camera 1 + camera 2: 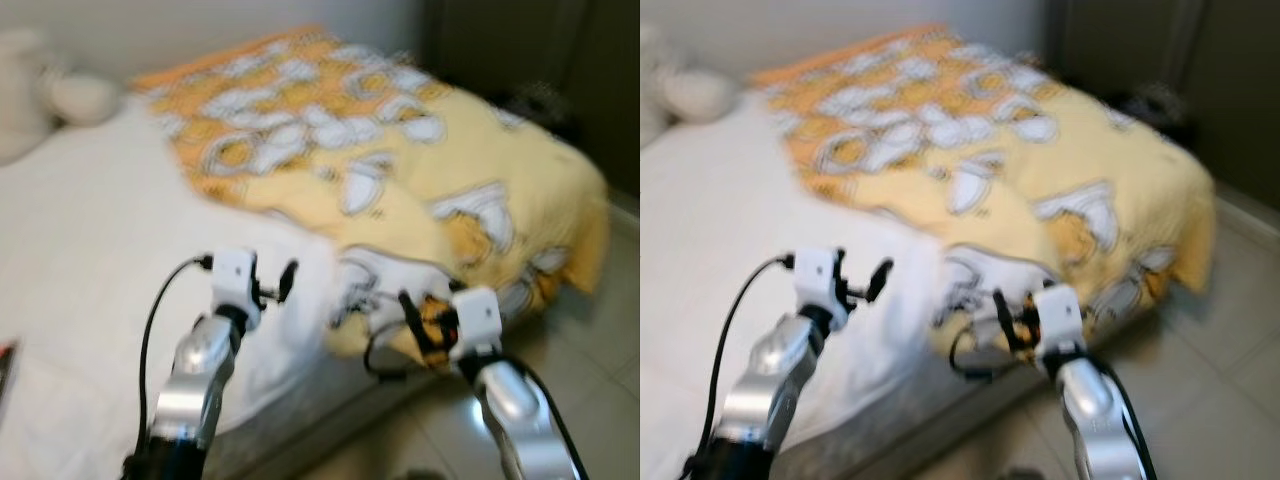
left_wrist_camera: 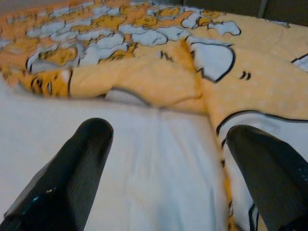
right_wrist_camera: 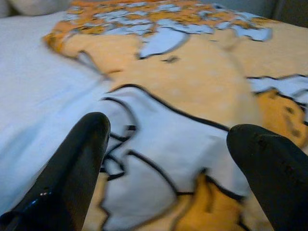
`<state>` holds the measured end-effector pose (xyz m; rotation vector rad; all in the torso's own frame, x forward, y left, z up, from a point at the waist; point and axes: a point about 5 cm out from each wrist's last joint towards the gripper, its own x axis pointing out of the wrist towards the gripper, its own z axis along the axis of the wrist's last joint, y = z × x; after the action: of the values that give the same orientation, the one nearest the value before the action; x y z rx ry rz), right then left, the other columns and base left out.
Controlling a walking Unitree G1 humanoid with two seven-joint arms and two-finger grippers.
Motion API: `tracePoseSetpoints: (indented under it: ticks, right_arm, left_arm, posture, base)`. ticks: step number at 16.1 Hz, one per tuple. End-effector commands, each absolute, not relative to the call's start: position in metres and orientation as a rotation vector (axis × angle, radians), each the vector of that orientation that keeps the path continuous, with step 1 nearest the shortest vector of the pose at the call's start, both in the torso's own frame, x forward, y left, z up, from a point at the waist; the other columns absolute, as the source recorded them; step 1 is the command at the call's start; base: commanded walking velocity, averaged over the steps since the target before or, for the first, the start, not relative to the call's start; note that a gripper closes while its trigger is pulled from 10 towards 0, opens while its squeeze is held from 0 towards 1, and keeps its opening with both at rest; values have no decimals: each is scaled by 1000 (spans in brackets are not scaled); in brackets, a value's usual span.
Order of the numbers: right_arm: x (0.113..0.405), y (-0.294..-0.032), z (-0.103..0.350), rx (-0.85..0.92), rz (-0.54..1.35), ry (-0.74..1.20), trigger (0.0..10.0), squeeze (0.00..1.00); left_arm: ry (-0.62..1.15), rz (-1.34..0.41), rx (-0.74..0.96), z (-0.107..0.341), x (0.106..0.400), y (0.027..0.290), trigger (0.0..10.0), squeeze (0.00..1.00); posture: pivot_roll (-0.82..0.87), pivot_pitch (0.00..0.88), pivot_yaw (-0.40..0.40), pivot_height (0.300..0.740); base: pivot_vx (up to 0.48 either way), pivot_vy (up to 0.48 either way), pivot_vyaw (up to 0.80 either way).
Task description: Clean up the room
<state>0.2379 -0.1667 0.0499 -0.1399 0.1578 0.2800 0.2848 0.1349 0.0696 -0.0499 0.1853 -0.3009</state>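
Note:
A yellow-orange blanket [image 1: 400,150] with white cartoon shapes lies rumpled over the far and right part of a bed, and its corner hangs over the near edge. The bare white sheet [image 1: 90,230] covers the left part. My left gripper [image 1: 278,283] is held over the sheet near the blanket's edge, open and holding nothing, with the sheet between its fingers [image 2: 82,159] in the left wrist view. My right gripper [image 1: 420,320] hovers at the blanket's hanging corner, open too, facing a white patch of blanket [image 3: 163,144]. The head views are blurred.
A pale plush toy or pillow [image 1: 60,95] rests at the bed's far left. Dark furniture [image 1: 520,50] stands behind the bed at the right. Light tiled floor [image 1: 590,340] runs along the bed's right side. A dark red object [image 1: 5,365] pokes in at the left edge.

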Motion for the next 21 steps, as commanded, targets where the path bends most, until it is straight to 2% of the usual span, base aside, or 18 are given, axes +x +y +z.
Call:
tracePoseSetpoints:
  ticks: [1, 3, 6, 8, 11, 13, 15, 21]
  right_arm:
    - [231, -164, 50, -122, 307, 163, 10000, 275]
    - [211, -169, 46, -133, 343, 198, 10000, 275]
    - [184, -185, 48, -173, 336, 239, 10000, 282]
    - [164, -202, 48, -207, 294, 274, 10000, 290]
    - [145, -201, 51, -189, 282, 297, 10000, 298]
    - [136, -195, 53, -209, 337, 296, 10000, 294]
    - [133, -198, 50, -206, 313, 312, 10000, 294]
    - [122, -195, 56, -184, 309, 329, 10000, 290]
  left_arm:
    - [254, -356, -80, 60, 287, 131, 10000, 0]
    - [337, -428, -146, 48, 293, 121, 10000, 0]
    - [397, -524, -244, 41, 295, 104, 10000, 0]
    - [381, -625, -229, 43, 294, 88, 10000, 0]
    - [404, -700, -162, 34, 288, 76, 10000, 0]
    - [424, -709, -172, 30, 289, 68, 10000, 0]
    - [436, -697, -110, 26, 291, 63, 10000, 0]
    - [450, -566, -74, 20, 300, 78, 10000, 0]
  posture:
    - [-225, 0, 138, 732]
    - [-235, 5, 128, 732]
    - [-271, 81, 132, 732]
    - [-302, 109, 148, 732]
    - [-323, 154, 159, 732]
    - [-332, 190, 190, 732]
    - [-330, 228, 201, 732]
    - [-337, 275, 205, 732]
  base:
    - [0, 0, 0]
    - [0, 0, 0]
    - [0, 0, 0]
    - [0, 0, 0]
    - [0, 0, 0]
    - [0, 0, 0]
    - [0, 0, 0]
    - [0, 0, 0]
